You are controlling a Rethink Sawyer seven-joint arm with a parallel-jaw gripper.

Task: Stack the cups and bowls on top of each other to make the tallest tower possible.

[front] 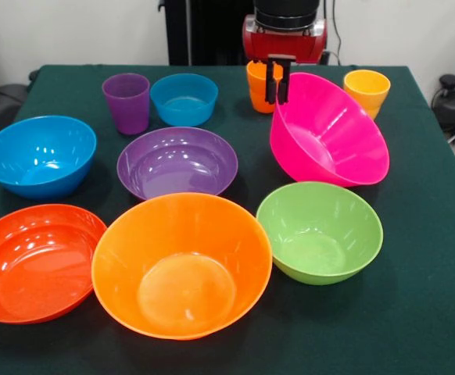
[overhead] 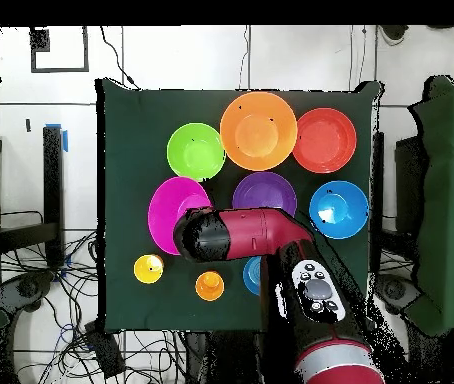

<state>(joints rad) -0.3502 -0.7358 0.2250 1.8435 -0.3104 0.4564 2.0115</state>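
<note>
Pincer [front: 280,80] apparently clamps the far rim of the tilted pink bowl [front: 333,137]: light, stiff, slippery plastic, best taken by its rim.

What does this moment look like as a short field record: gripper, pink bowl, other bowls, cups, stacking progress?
gripper: gripper shut on the far rim of the pink bowl
pink bowl: tilted, far rim raised, opening facing the camera in the front view
other bowls: orange bowl, red bowl, green bowl, purple bowl, blue bowl, small blue bowl, all separate on the table
cups: purple cup, orange cup, yellow cup, upright
stacking: nothing stacked yet
</note>
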